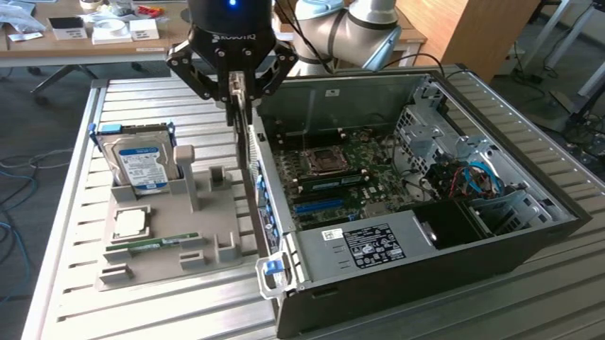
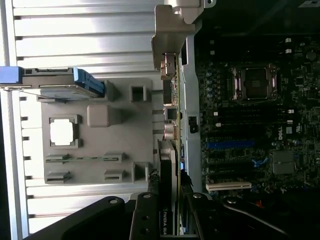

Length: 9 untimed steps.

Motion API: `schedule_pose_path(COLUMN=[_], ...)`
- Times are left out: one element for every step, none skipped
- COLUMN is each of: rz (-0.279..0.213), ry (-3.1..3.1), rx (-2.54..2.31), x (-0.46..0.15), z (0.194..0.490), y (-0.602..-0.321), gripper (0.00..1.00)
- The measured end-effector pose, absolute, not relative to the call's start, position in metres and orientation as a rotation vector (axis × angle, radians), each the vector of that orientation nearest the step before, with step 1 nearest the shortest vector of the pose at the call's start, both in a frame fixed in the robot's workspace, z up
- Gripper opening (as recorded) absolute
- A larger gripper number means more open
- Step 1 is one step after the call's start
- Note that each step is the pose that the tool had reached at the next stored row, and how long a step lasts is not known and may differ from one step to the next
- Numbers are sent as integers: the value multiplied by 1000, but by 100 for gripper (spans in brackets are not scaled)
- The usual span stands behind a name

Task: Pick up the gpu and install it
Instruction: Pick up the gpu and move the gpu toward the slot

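The gpu (image 1: 237, 106) hangs edge-on from my gripper (image 1: 234, 92), which is shut on it. It is held in the air over the open computer case's (image 1: 378, 276) side wall on the exterior view's left. In the wrist view the gpu (image 2: 170, 165) runs as a thin green card with a black cooler and a silver end bracket (image 2: 172, 30) at its far end. It lines up along the case wall, between the grey fixture (image 2: 130, 130) and the motherboard (image 2: 250, 130). My gripper (image 2: 170, 220) clamps it from both faces.
The case lies open, showing the motherboard (image 1: 350, 170), a CPU socket (image 2: 255, 82) and a blue slot (image 1: 317, 205). On the exterior view's left the grey fixture (image 1: 212, 234) holds an upright hard drive (image 1: 142, 166), a CPU (image 1: 130, 223) and a memory stick (image 1: 151, 244). Everything rests on a slatted metal table (image 1: 142, 304).
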<state>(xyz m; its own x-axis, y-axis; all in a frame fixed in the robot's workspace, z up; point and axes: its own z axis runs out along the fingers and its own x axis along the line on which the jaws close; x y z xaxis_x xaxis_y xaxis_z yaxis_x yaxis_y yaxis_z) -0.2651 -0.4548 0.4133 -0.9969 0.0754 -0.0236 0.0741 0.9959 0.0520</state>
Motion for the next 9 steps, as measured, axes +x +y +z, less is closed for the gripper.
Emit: schedule_pose_path(rz=[80, 80, 80, 79, 80, 80, 80, 80, 80], ry=[3113, 3113, 3113, 3113, 3113, 3113, 3113, 3113, 3113], rx=[117, 117, 117, 117, 117, 117, 117, 116, 117], x=[-264, -263, -261, -260, -259, -258, -257, -256, -256], z=[413, 413, 413, 413, 413, 413, 413, 413, 413], y=[-455, -455, -455, -455, -455, -455, -455, -455, -455], gripper=[27, 27, 27, 27, 27, 27, 27, 27, 27])
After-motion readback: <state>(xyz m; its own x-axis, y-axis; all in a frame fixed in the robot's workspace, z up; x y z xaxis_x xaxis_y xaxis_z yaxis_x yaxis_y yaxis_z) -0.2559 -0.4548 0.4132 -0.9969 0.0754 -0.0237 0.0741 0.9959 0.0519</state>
